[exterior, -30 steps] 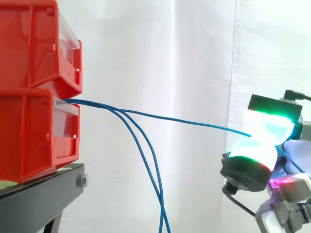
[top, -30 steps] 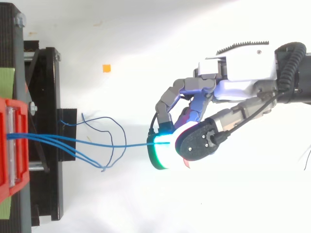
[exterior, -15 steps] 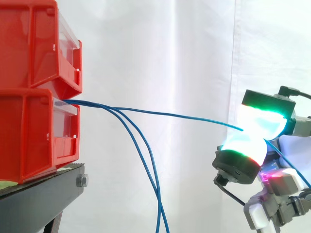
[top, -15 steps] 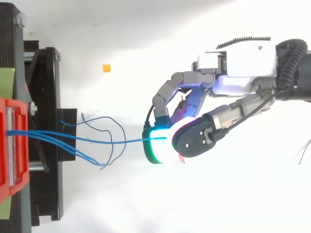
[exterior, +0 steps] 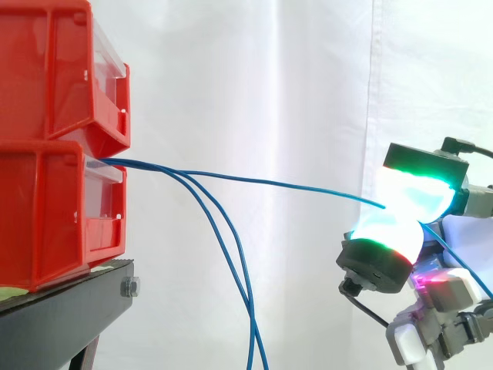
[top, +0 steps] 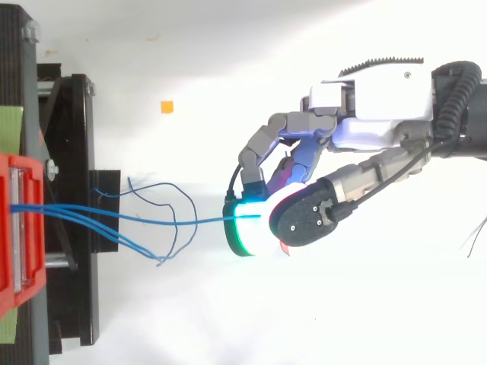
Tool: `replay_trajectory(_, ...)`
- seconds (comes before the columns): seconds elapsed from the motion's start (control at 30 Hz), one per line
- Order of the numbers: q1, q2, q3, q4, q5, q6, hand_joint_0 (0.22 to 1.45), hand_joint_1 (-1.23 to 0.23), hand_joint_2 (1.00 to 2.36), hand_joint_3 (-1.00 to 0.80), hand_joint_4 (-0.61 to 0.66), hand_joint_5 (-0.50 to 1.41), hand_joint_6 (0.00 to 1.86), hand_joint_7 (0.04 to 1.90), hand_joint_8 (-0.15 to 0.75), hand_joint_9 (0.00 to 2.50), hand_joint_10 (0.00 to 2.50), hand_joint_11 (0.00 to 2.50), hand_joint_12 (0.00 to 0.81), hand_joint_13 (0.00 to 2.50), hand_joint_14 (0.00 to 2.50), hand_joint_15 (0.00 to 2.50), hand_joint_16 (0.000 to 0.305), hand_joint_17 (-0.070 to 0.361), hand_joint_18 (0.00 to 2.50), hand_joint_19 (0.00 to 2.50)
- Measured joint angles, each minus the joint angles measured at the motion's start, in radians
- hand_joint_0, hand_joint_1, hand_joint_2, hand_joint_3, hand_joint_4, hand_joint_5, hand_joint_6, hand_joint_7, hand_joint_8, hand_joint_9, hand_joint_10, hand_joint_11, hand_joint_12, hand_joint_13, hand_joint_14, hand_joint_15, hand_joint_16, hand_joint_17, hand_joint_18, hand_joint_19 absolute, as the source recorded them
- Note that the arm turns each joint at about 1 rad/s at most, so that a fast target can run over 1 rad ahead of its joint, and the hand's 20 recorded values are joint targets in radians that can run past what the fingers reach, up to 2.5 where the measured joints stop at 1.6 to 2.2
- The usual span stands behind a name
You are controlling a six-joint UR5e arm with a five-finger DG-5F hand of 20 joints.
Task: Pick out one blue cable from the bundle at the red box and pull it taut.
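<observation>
- The hand (top: 373, 141) comes in from the right and hangs in the open, well apart from the bins.
- It is closed in a pinch: two glowing pads (exterior: 412, 193), white-cyan with green rims, press together one above the other, with one blue cable (exterior: 293, 186) caught between them.
- That cable leaves the front of the lower bin (exterior: 46, 216) and runs across the gap to the pads in a long, shallow curve that dips gently toward the hand. It is not quite a straight line.
- From above the same cable looks straight, going from the bin's front to the green-edged pad.
- A short length of it comes out behind the pads and slopes down to the right.
- The other cables (exterior: 235, 277) come out of the same bin opening, part from the held one just past the bin and droop steeply down out of the bottom of the side view.
- From above, their loose ends curl beside the stand (top: 76, 152).
- The upper bin (exterior: 54, 69) sits stacked on the lower one, both on the black stand.
- A white curtain (exterior: 254, 85) hangs behind, and a small orange square (top: 166, 106) lies on the white floor.
</observation>
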Motion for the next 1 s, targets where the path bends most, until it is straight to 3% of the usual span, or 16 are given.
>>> replay_trajectory(1.0,0.0,0.0,0.0,0.0,0.0,0.0,0.67,-0.76,1.02,-0.14,-0.21,-0.15,0.94,0.9,0.308,1.11,0.02,0.58,0.236,0.8,0.01,0.3,0.025,0.057,0.62,0.47)
